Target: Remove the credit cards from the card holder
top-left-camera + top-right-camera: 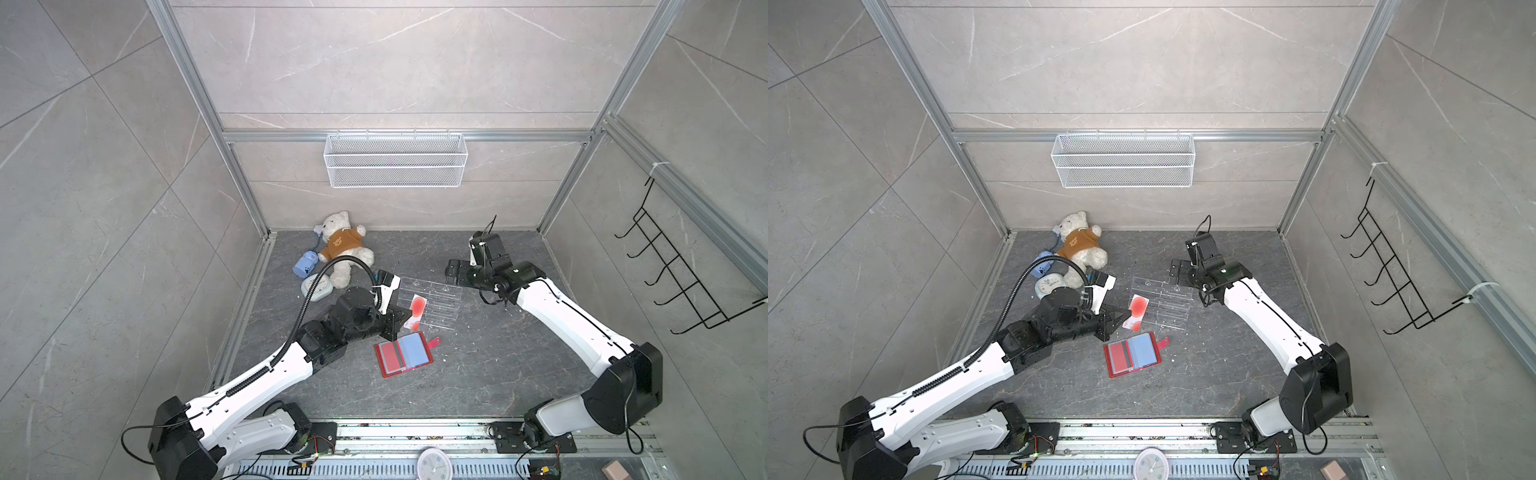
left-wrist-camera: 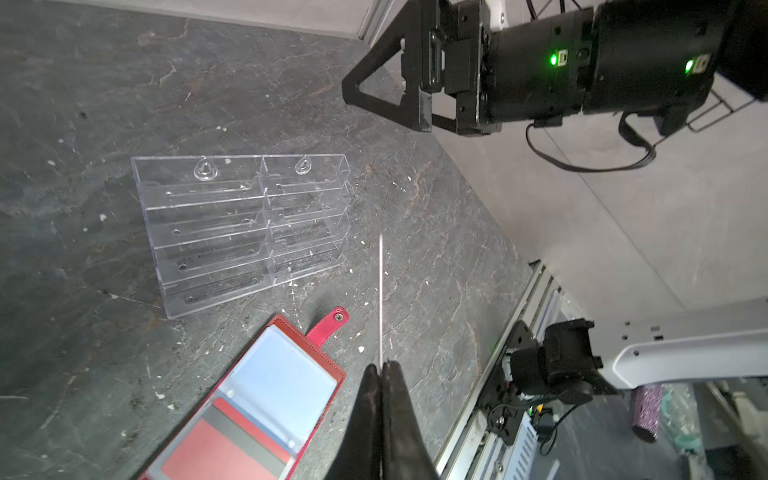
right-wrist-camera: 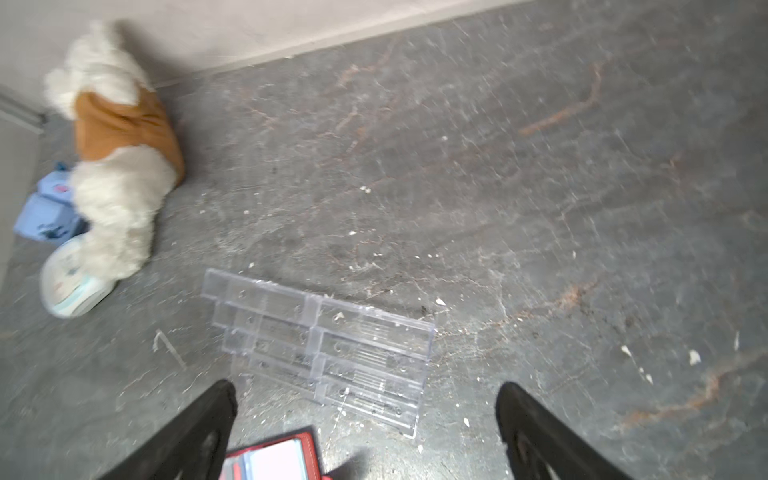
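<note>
The worktop is carrying everything. The bear is lying in its far left corner, well away from the work.

The rack is lying flat on its back around the middle of the worktop, with its slots facing up. No card is showing in them.

The holder is lying open just on the near-edge side of the rack, with its pages facing up. Its tab is sticking out toward the right edge. Lying open like this, it is leaving its sleeves reachable from above. One sleeve is showing a red panel with a dark stripe, probably another card waiting to come out. The pale blue page beside it is looking empty.

The right gripper is hovering over the far right end of the rack with its jaws spread wide and nothing between them. It is probably keeping clear so the other arm has room.

The left gripper is pressing its jaws together on a card, pinching one end flat across both faces, which suits so thin a thing. The card is sticking out over the rack's left end, just beyond the holder, and seems to be hanging clear of the worktop. In the left wrist view it is showing edge-on as a thin white line.
</note>
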